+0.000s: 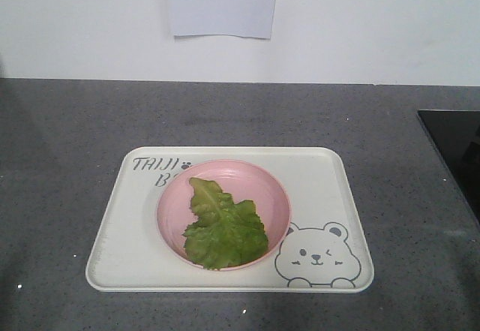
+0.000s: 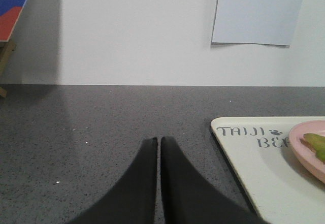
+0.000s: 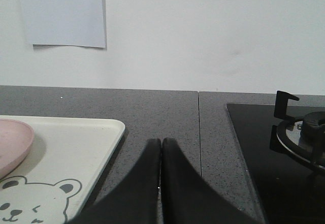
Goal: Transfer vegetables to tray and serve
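A crinkled green lettuce leaf (image 1: pixel 223 226) lies in a round pink plate (image 1: pixel 169 203). The plate stands on the cream-white tray (image 1: pixel 330 188) with the bear drawing, in the middle of the grey counter. My left gripper (image 2: pixel 158 139) is shut and empty, low over the counter just left of the tray (image 2: pixel 254 163); the plate's rim (image 2: pixel 304 155) and a bit of the leaf (image 2: pixel 317 142) show at the right edge. My right gripper (image 3: pixel 161 141) is shut and empty too, over the counter just right of the tray (image 3: pixel 76 142). Neither gripper shows in the front view.
A black gas hob (image 3: pixel 284 148) with a burner grate lies on the counter to the right, also at the right edge of the front view as the hob (image 1: pixel 457 147). A white wall with a paper sheet (image 1: pixel 221 4) backs the counter. A blue-red board (image 2: pixel 12 5) leans at far left.
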### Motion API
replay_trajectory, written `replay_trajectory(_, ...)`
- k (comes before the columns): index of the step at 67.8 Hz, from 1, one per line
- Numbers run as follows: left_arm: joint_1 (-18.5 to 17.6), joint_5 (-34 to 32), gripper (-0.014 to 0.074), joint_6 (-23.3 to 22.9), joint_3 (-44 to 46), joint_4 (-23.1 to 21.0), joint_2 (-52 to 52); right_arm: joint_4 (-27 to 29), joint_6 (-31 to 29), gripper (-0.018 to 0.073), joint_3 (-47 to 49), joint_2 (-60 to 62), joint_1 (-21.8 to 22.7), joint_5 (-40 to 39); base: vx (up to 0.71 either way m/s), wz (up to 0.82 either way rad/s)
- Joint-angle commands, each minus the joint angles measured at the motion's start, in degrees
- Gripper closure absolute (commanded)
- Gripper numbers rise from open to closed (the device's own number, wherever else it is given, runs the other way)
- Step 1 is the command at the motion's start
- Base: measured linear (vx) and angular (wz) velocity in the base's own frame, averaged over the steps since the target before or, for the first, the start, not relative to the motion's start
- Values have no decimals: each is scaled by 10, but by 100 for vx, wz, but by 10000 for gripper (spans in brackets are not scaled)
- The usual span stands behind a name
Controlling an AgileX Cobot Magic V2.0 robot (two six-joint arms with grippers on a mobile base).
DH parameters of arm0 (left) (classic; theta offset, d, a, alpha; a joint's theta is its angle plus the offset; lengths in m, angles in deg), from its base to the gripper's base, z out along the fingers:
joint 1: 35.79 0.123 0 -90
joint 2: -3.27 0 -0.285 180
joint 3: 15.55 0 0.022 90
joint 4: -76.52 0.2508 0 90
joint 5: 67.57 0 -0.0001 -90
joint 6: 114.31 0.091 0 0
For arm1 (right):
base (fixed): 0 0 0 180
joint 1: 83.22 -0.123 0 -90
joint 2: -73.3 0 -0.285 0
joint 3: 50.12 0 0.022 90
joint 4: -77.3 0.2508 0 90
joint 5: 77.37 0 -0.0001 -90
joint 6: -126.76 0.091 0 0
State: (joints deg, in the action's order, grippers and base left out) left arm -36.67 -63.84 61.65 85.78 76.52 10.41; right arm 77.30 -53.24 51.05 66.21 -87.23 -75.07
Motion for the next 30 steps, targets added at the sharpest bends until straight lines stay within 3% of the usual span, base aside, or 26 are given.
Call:
replay_trajectory(1, -1, -44, 602, -3, -16, -4, -8, -4, 4, 565, -10, 4, 1, -45, 0, 0)
replay_trajectory(30, -1, -44, 602, -3, -16, -4, -8, -4, 3, 565, -9, 4, 1, -44, 0, 0)
